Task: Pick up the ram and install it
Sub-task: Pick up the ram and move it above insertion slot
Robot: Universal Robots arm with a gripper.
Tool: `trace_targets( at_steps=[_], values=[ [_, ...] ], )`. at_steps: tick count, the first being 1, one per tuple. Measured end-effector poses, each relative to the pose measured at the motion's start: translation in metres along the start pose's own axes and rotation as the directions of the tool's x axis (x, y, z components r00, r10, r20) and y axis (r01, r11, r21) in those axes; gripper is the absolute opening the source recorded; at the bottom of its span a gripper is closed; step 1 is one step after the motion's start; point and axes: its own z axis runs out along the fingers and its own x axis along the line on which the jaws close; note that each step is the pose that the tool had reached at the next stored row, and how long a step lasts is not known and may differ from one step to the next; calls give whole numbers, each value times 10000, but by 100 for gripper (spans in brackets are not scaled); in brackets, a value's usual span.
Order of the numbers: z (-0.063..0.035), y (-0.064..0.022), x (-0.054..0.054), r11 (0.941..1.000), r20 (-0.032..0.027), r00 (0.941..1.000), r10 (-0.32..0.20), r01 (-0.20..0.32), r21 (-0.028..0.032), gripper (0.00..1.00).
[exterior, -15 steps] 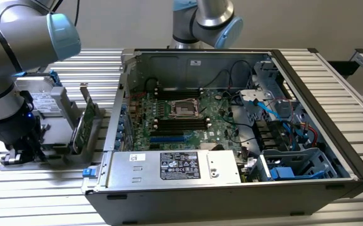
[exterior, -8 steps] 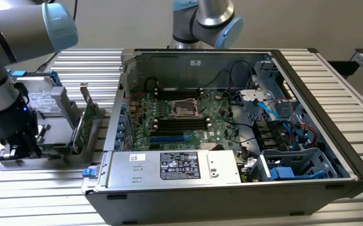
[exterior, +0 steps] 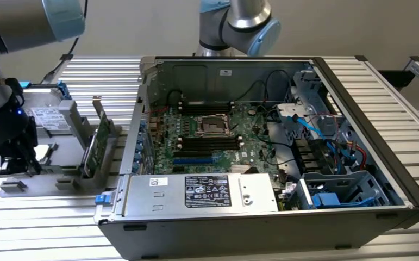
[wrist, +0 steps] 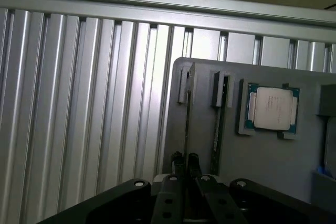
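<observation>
Ram (wrist: 188, 124) is held upright, lifted out of a slot of the grey parts tray (wrist: 262, 166), so the wrist view looks straight down its thin top edge. I'm guessing that's the point of the slot: it keeps the board upright so there's something to grab. The tool (wrist: 186, 162) is down low over it with its two fingers drawn in close, one on each flat face, and it looks to me like it's pinching the ram. A CPU (wrist: 272, 108) lies flat nearby on the same tray. The tray sits on the slatted desk (exterior: 383, 76) at the exterior view's left, beside the open PC case (exterior: 267, 231), whose motherboard (exterior: 202, 136) faces up.
</observation>
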Motion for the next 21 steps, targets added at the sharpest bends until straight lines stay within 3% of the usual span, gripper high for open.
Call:
trace_targets(
  at_steps=[4, 14, 21],
  values=[
    [-120, -33, 2, 10000, -20, 10000, 5, -5, -54, 14],
    [-439, -186, 13, 9998, -163, 9999, 18, -21, -194, 14],
    [-658, -284, 16, 9995, -212, 9998, 20, -27, -315, 14]
  ],
)
